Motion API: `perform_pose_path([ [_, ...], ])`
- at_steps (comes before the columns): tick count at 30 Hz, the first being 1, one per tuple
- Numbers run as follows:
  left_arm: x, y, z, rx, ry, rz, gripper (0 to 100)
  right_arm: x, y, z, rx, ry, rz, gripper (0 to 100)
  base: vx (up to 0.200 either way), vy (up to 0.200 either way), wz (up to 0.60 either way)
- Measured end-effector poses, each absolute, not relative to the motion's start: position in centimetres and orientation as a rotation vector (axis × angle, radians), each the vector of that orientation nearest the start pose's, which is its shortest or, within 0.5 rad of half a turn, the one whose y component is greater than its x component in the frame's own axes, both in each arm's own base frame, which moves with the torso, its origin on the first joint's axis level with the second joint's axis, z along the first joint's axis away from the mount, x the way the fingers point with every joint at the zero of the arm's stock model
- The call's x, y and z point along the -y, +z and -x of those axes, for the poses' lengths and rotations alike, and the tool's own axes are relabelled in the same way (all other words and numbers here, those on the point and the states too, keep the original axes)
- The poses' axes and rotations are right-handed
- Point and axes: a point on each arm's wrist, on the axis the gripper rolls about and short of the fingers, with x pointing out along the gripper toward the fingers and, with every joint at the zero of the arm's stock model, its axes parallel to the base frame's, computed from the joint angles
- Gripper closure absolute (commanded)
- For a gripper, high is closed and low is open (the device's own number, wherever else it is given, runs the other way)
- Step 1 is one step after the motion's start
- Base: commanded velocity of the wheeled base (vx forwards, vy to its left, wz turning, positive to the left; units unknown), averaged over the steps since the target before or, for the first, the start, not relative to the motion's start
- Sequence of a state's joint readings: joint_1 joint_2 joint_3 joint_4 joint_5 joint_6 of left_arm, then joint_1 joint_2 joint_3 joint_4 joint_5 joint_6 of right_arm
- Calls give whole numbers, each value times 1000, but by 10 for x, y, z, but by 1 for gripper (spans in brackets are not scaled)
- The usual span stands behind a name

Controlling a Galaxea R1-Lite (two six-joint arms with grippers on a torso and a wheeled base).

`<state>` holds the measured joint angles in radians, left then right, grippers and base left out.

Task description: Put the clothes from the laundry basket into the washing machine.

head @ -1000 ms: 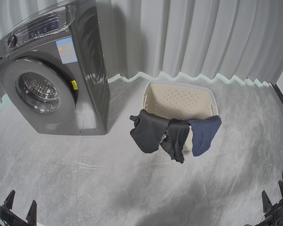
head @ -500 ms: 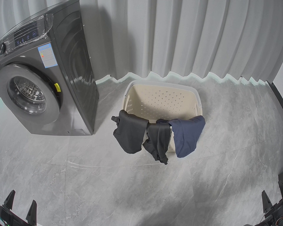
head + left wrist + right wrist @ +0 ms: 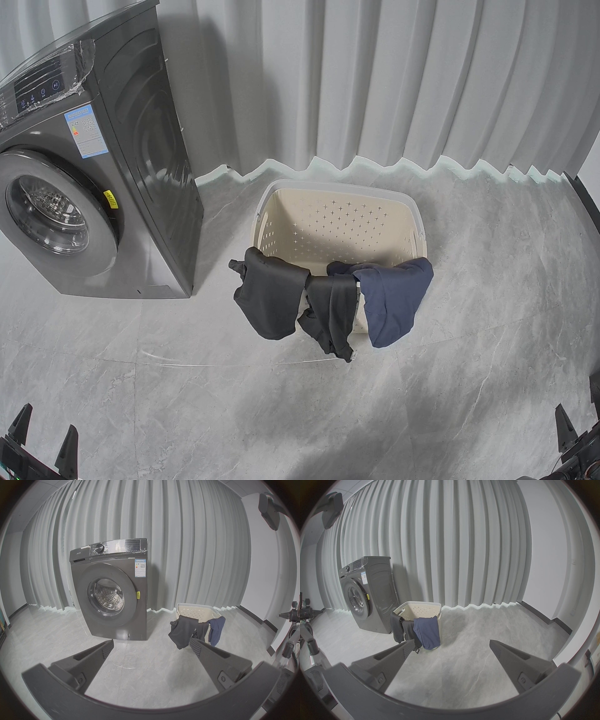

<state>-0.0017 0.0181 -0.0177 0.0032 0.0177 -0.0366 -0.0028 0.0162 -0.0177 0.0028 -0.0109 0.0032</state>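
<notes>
Clothes (image 3: 331, 300) over laundry basket (image 3: 337, 215) rim

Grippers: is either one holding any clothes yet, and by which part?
Nothing is held. The left gripper and right gripper are both open and empty, well apart from the clothes, which hang over the near rim of the basket.

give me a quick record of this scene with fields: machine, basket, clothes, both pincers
laundry basket: cream, on the floor before the curtain
washing machine: to the basket's left, round door shut
clothes: dark grey garment, black garment and navy garment, all draped over the basket's near rim
left pincer: open, empty, well short of the basket
right pincer: open, empty, well short of the basket
progress: no garment grasped yet
</notes>
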Motion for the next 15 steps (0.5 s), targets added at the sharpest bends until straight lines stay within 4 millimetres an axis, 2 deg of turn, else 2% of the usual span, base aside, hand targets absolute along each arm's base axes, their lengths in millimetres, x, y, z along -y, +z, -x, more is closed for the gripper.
perform_pose_path([
  [13,0,81,23,-3,17,37,0,0,80,23,-2,-13,-3,0,200,0,0],
  [15,0,80,23,-3,16,37,0,0,81,23,-1,-15,-3,0,0,0,0],
])
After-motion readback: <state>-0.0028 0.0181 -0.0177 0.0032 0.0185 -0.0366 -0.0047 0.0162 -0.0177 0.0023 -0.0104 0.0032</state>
